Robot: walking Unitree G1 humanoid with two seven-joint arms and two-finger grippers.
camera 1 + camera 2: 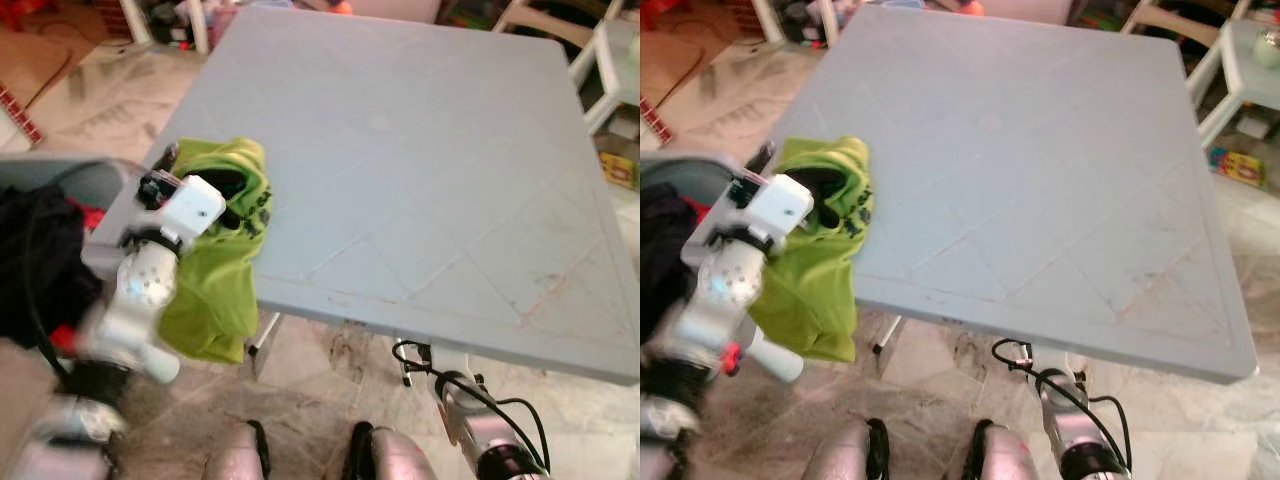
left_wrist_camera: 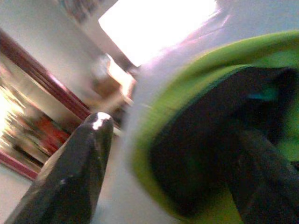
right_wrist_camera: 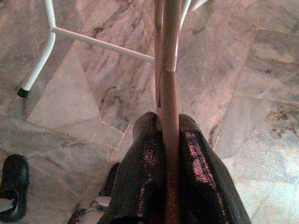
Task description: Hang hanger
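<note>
Below, right hand [image 3: 170,154] pinching hanger [image 3: 169,70], left hand [image 2: 177,154] seemingly at shirt [image 1: 215,265]

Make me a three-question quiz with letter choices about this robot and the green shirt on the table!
1. Where does the green shirt lie?
A. In the middle of the table
B. Draped over the near left corner of the table
C. On the floor

2. What colour is the table?
A. Grey-blue
B. Red
C. Yellow

3. What are the fingers of the right gripper doing?
A. Spread wide with nothing between them
B. Holding a cup
C. Closed on a thin pinkish rod

Answers:
1 B, the shirt hangs over the corner's edge, where the left gripper reaches into its collar.
2 A, the whole tabletop is pale grey-blue.
3 C, the right wrist view shows both black fingers pressed against the rod, above the marble floor.
</note>
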